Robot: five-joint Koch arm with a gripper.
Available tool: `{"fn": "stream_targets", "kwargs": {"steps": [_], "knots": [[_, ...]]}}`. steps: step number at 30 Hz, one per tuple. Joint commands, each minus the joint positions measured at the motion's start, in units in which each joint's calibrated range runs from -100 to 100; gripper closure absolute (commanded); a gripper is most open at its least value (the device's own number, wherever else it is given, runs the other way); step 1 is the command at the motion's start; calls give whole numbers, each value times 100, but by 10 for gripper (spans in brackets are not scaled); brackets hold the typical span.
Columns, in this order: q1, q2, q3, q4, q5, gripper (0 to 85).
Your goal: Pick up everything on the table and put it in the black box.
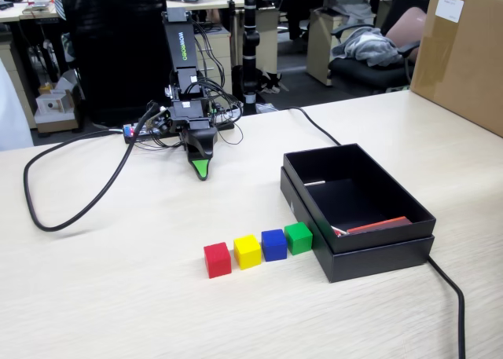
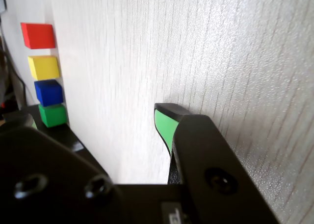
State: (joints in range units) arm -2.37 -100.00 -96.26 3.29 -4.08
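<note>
Gripper [image 1: 201, 170] parked tip-down on table [image 1: 102, 288] near arm base, holding nothing; both green tips show, so you can tell jaws stand wide apart. Four cubes in row, well apart from it: red cube [image 1: 218, 259], yellow cube [image 1: 247, 251], blue cube [image 1: 273, 244], green cube [image 1: 298, 238], last probably touching black box [image 1: 377, 253]. Take red end first: free side gives jaw room. Keep open wide, descend straight, straddle one cube only

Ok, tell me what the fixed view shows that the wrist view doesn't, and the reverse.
Only the fixed view shows the black box's inside with its red strip and the office behind. Only the wrist view gives a close look at the pincer's green pad. Both show the red, yellow, blue and green cubes in a row.
</note>
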Motion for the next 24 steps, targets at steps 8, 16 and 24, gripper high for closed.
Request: {"fn": "stream_targets", "kwargs": {"steps": [8, 16, 24], "knots": [[-230, 390, 2065, -3020, 230, 380], [-200, 2719, 5220, -4627, 239, 382], [-210, 6609, 9472, -5966, 54, 380]]}}
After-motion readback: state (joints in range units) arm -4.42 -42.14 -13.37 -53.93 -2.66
